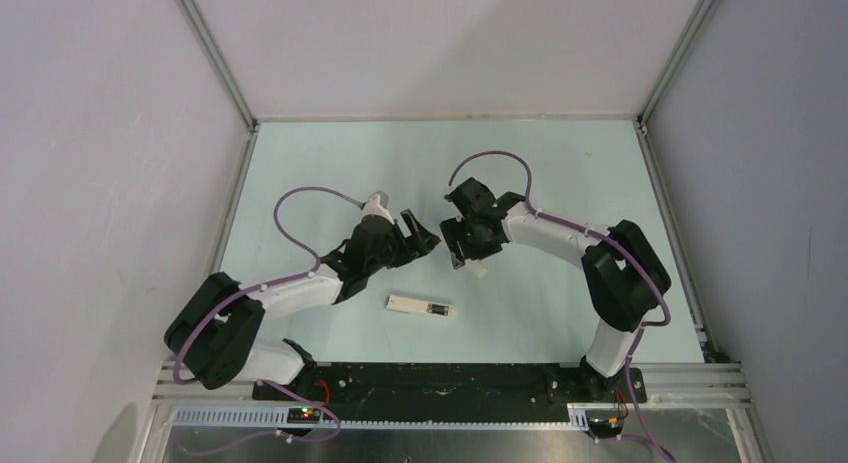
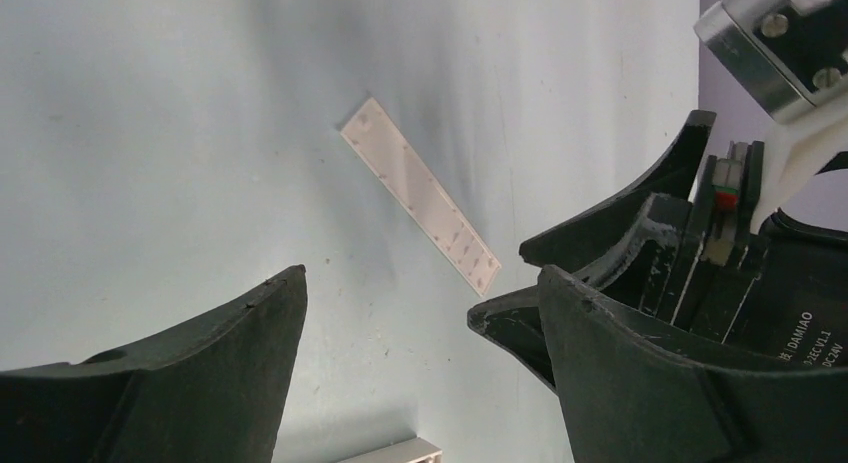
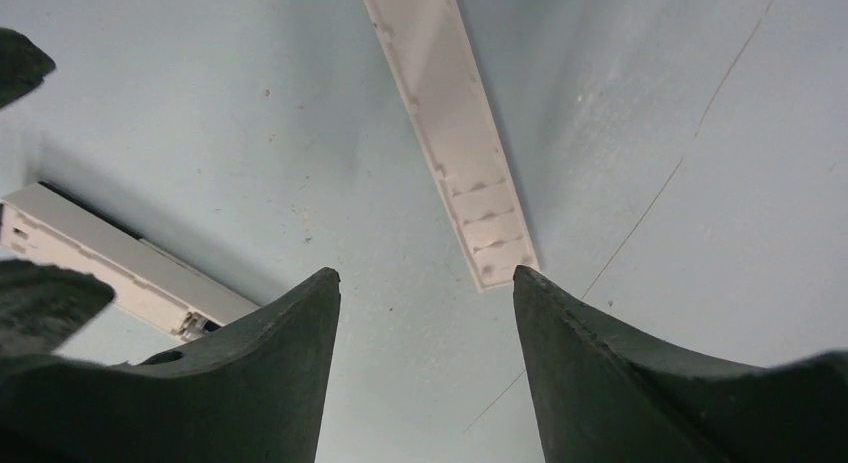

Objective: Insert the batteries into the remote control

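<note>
The remote control (image 1: 420, 306) lies flat near the table's front middle, a white bar with a dark section (image 1: 437, 310) toward its right end. Its corner shows at the bottom of the left wrist view (image 2: 400, 453) and at the left of the right wrist view (image 3: 120, 268). The batteries are out of view as loose things; I cannot tell whether the dark section holds them. My left gripper (image 1: 428, 238) (image 2: 420, 273) hovers open and empty behind the remote. My right gripper (image 1: 463, 253) (image 3: 425, 273) stands open and empty beside it, fingertips close to the left one's.
A thin flat white strip (image 2: 420, 195) (image 3: 450, 133) (image 1: 478, 271) with small tabs lies on the pale green table just ahead of both grippers. The right gripper's black fingers (image 2: 620, 253) fill the right side of the left wrist view. Grey walls enclose the table.
</note>
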Tool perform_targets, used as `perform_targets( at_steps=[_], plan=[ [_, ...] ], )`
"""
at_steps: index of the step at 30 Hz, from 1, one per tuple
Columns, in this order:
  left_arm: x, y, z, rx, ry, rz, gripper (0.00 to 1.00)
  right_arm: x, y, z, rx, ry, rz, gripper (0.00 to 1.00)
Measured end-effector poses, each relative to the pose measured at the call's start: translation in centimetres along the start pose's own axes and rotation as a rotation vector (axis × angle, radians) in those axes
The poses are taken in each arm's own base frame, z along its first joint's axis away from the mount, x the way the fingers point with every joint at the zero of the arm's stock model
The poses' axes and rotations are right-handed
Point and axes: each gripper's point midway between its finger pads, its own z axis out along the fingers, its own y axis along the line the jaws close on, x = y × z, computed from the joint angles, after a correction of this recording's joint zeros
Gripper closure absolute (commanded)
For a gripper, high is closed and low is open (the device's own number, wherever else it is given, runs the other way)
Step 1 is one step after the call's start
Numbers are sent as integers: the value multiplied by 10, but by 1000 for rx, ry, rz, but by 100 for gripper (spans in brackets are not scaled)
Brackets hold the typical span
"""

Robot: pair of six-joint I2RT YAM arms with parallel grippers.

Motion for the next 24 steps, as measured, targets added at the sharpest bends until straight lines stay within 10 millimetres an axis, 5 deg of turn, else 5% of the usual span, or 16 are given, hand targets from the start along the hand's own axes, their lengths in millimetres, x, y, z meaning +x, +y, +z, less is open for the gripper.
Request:
perform_targets(
  at_steps=[10,24],
  plan=[
    [2,16,-5,-25,2,-30,12,6,-15,28,21,45,-235,30],
    [-2,15,-10,-10,-8,-33,13,8,-29,38,48,87,-295,59]
  ],
)
